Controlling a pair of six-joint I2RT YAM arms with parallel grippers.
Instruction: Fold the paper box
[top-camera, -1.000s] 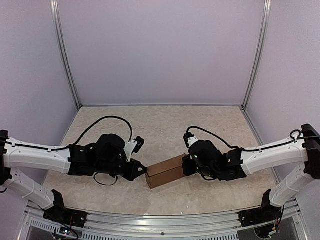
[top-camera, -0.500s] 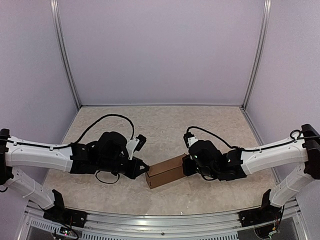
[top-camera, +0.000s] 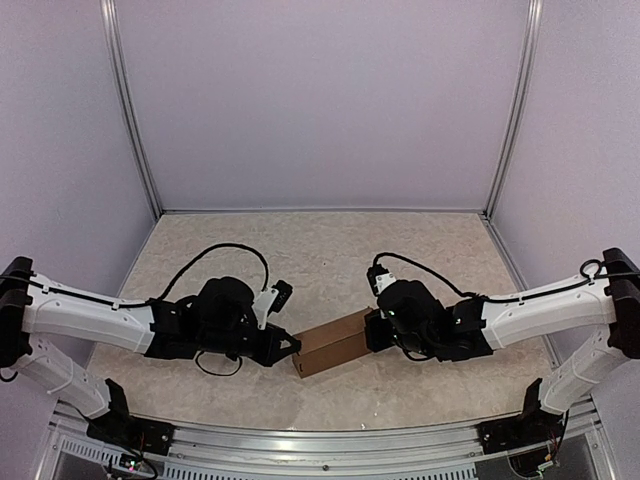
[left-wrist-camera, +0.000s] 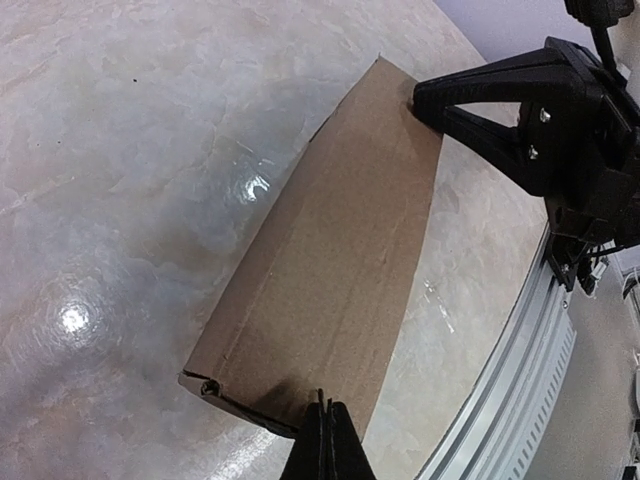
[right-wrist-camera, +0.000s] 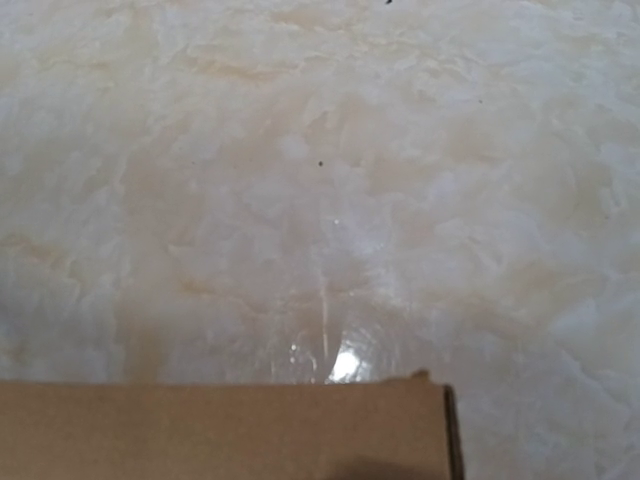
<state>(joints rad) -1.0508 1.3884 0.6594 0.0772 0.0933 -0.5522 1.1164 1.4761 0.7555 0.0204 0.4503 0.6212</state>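
Note:
The paper box (top-camera: 335, 342) lies on the table as a closed, slim brown carton, angled up toward the right. In the left wrist view the paper box (left-wrist-camera: 340, 260) runs away from me, and a small gap shows at its near corner. My left gripper (top-camera: 293, 345) is shut, its joined tips (left-wrist-camera: 328, 412) against the box's near left end. At the opposite end my right gripper (top-camera: 373, 330) touches the box, its black fingers (left-wrist-camera: 480, 95) closed to a point. The right wrist view shows only the box's top edge (right-wrist-camera: 220, 430); its own fingers are hidden.
A silver rail (top-camera: 320, 445) runs along the near table edge, to the right of the box in the left wrist view (left-wrist-camera: 520, 380). Pale walls with metal posts (top-camera: 130, 110) close in the marble tabletop (top-camera: 330, 250) on three sides.
My left arm has moved down a little, its shut tips still against the box's left end. The box and the right arm have not moved.

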